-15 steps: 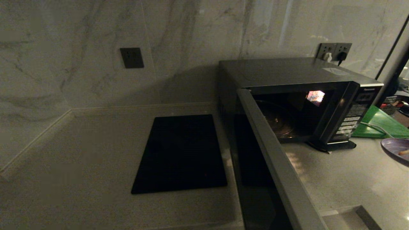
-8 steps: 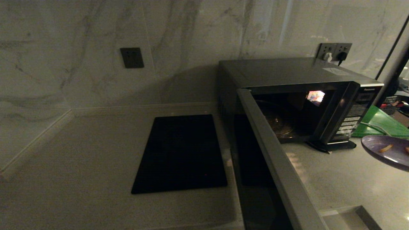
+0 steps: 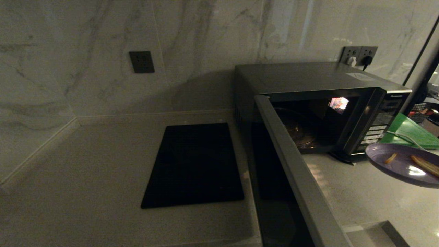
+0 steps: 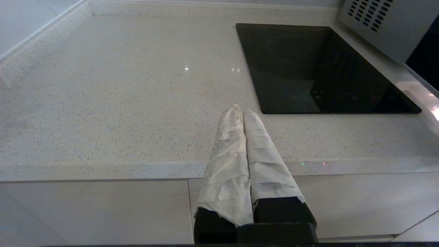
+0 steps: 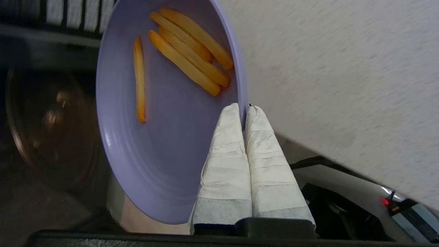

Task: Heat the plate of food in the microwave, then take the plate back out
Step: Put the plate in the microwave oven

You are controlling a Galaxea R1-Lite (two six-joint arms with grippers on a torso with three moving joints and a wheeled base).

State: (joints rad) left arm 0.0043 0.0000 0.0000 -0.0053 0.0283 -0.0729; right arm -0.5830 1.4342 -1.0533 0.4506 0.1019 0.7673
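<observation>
**Plate of fries held in the air before the open microwave**

At the far left, the left gripper (image 4: 242, 111) was parked over the front edge of the pale speckled desk (image 3: 85, 164), its two cloth-wrapped fingers (image 4: 228, 144) pressed together with nothing between them. Beyond its tips, on the desk, lay the flat black glass cooktop (image 3: 195, 164), set flush in the stone just left of the oven. A dark wall socket (image 3: 141, 62) sat on the marble wall behind.

Next came the microwave (image 3: 308, 77), a silver-grey box standing against the wall. Its door (image 3: 295, 171) was swung wide open toward the robot, and the glass turntable (image 3: 298, 132) showed bare inside the dim cavity. The button panel (image 3: 375, 132) ran down its right side.

To the right of the panel, a green cutting board (image 3: 408, 132) lay on the desk. In front of it, the plate of food (image 3: 401, 164) was lifted clear of the desk, near the microwave's right front corner and outside the cavity. The lavender plate carried a few orange fries (image 5: 192, 51), one lying apart from the rest. The right gripper (image 5: 244, 109) was clamped tight on the plate's rim, one wrapped finger (image 5: 224, 154) on the inner face and the other on the outside.
</observation>
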